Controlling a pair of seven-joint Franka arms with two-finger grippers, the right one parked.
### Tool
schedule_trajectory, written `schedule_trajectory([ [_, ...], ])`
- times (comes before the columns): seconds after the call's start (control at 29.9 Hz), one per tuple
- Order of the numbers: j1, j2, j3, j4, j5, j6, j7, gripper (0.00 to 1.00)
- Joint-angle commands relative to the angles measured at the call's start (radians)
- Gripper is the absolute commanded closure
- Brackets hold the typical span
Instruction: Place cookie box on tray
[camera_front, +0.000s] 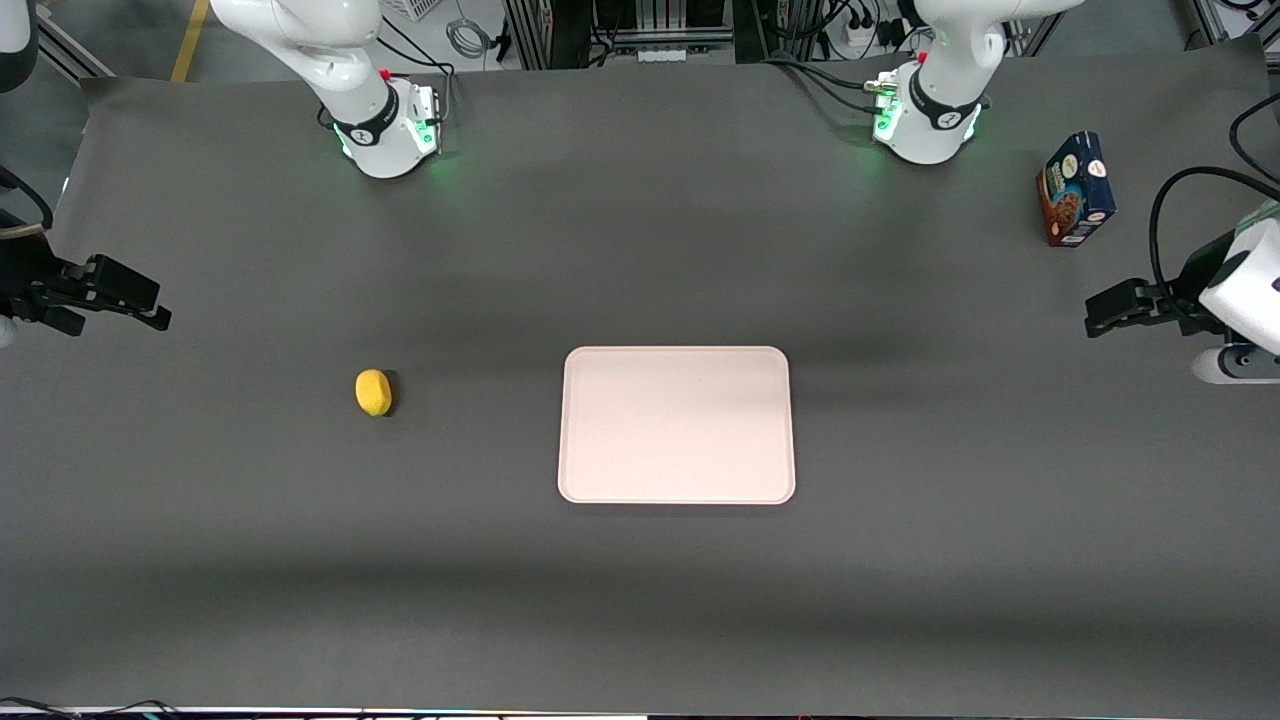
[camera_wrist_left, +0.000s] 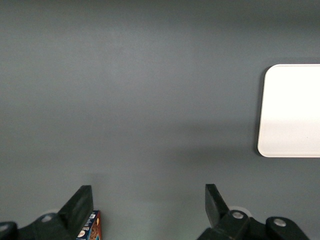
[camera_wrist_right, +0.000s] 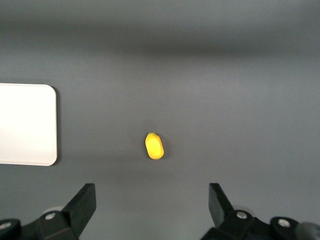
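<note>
The cookie box (camera_front: 1075, 190), navy with a brown cookie face, stands upright on the dark mat toward the working arm's end of the table. A corner of it shows in the left wrist view (camera_wrist_left: 93, 227), beside one finger. The pale pink tray (camera_front: 676, 425) lies flat and bare mid-table, nearer the front camera; it also shows in the left wrist view (camera_wrist_left: 292, 110) and the right wrist view (camera_wrist_right: 25, 125). My left gripper (camera_front: 1100, 310) hovers at the table's end, nearer the front camera than the box and apart from it. It is open and empty (camera_wrist_left: 147, 192).
A small yellow lemon-like object (camera_front: 373, 392) lies on the mat toward the parked arm's end, beside the tray with a wide gap; it shows in the right wrist view (camera_wrist_right: 154, 146). The two arm bases stand farthest from the front camera.
</note>
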Motion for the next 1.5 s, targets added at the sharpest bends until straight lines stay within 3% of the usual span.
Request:
schedule_trajectory([
  [0.0,-0.006,0.004,0.003,0.013,-0.01,0.002,0.003,0.0],
  [1.47,0.007,-0.006,0.008,0.018,-0.028,-0.047,0.029,0.0],
])
